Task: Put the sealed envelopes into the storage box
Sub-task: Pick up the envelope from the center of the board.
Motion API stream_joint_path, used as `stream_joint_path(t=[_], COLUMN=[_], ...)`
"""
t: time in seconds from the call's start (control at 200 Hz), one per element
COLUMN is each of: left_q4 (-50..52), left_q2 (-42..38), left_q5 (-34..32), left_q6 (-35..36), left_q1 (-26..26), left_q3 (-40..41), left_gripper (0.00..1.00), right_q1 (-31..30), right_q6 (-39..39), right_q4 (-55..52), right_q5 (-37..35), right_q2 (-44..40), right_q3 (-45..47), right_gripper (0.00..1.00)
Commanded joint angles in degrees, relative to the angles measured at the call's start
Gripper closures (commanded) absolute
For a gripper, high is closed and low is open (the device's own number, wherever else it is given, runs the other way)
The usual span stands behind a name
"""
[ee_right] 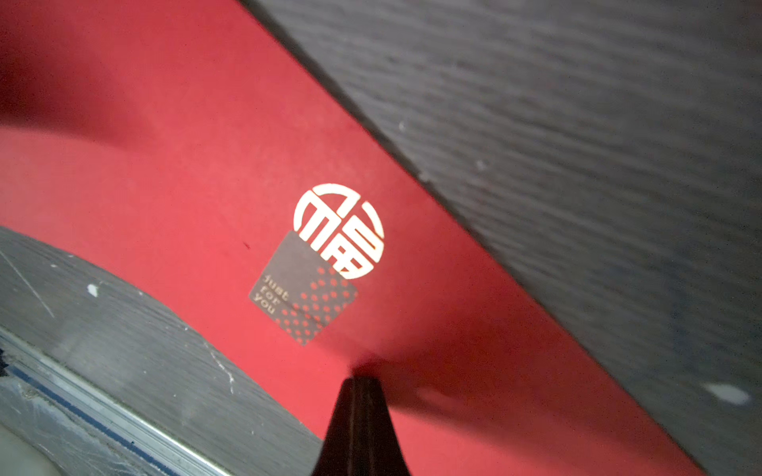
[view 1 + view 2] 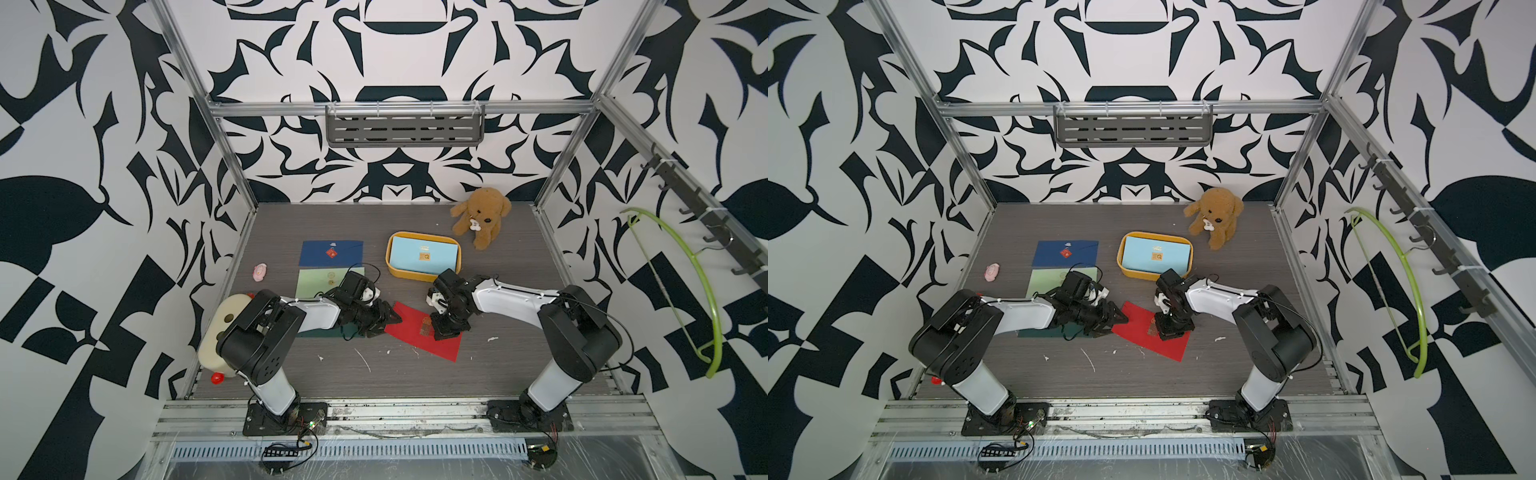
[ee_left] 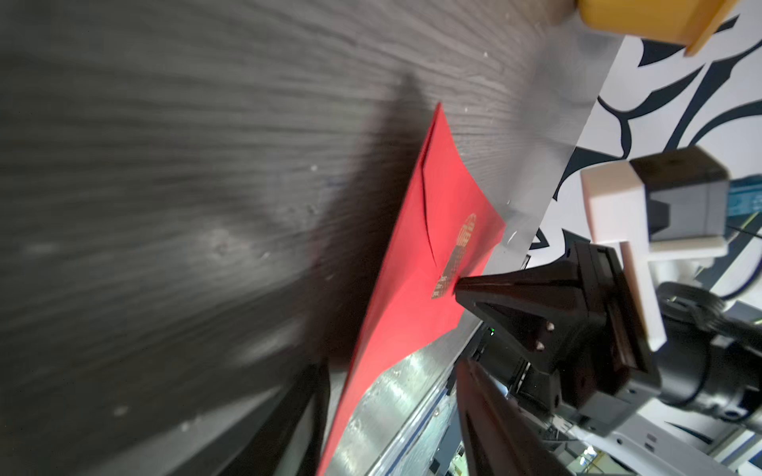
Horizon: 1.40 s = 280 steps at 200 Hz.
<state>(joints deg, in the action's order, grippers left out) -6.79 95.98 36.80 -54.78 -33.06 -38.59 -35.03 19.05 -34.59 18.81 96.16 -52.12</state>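
Red paper sits under the right tool (image 2: 437, 332), whose jaws are shut, tips touching the red envelope (image 2: 440, 350) beside its sticker seal (image 1: 305, 288); the left tool (image 2: 392, 320) stands open at that envelope's corner. Farther out, a light blue envelope (image 2: 411, 253) lies inside the storage box (image 2: 419, 275), while a navy envelope (image 2: 316, 254), a light green envelope (image 2: 316, 283) and a dark green envelope (image 2: 320, 333) lie on the worktop (image 2: 374, 374)
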Motion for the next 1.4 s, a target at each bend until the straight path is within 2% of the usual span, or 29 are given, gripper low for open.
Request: stream_joint_path(t=[0.0, 0.15, 0.245, 0.445, 0.71, 0.835, 0.91, 1.005, 1.12, 1.25, 1.315, 1.395], left_q4=[2.7, -1.3, 0.6, 10.0, 12.8, 15.1, 18.6, 22.6, 23.7, 26.6, 29.2, 31.5], left_q2=[2.3, 5.2, 6.8, 6.2, 6.0, 5.6, 4.6, 2.2, 0.0, -1.9, -3.1, -4.9], left_q5=[-0.6, 4.2, 6.2, 3.4, -2.2, -2.0, -1.3, -1.3, 2.0, 6.7, 9.3, 12.8], left_q6=[3.3, 5.0, 8.7, 18.1, 22.4, 25.4, 29.4, 33.3, 34.3, 36.4, 38.5, 40.3], left_q1=[0.7, 0.7, 0.6, 0.7, 0.7, 0.7, 0.7, 0.7, 0.8, 0.7, 0.8, 0.7], left_q3=[0.5, -0.4, -2.5, -5.8, -6.5, -7.8, -9.0, -10.3, -12.6, -15.8, -17.6, -19.6], left_gripper=[0.44, 0.47, 0.47, 0.5, 0.86, 0.97, 1.0, 1.0, 1.0, 1.0, 1.0, 1.0], right_q1=[-1.0, -2.9, -4.6, -6.4, -6.5, -6.5, -6.5, -6.1, -3.2, 3.6, 6.8, 10.0], right_q6=[-1.9, -3.0, -3.7, -4.1, -4.5, -6.2, -8.2, -11.6, -14.8, -18.8, -20.8, -23.2], right_q4=[3.6, 4.9, 4.8, 4.2, 3.8, 1.9, -0.1, -2.8, -5.1, -6.8, -7.7, -7.4], right_q5=[-4.1, -2.6, -2.7, -4.8, -6.0, -7.4, -8.3, -8.7, -7.6, -0.8, 3.3, 7.9], right_q2=[2.6, 3.1, 4.6, 6.9, 4.0, 0.0, -3.5, -8.3, -14.3, -18.8, -20.1, -21.6], right_q3=[2.3, 1.9, 0.6, -1.3, -1.3, -2.1, -3.2, -4.5, -5.5, -5.8, -6.2, -6.2], right_gripper=[0.98, 0.98, 0.99, 0.99, 0.98, 0.89, 0.77, 0.62, 0.5, 0.42, 0.31, 0.3])
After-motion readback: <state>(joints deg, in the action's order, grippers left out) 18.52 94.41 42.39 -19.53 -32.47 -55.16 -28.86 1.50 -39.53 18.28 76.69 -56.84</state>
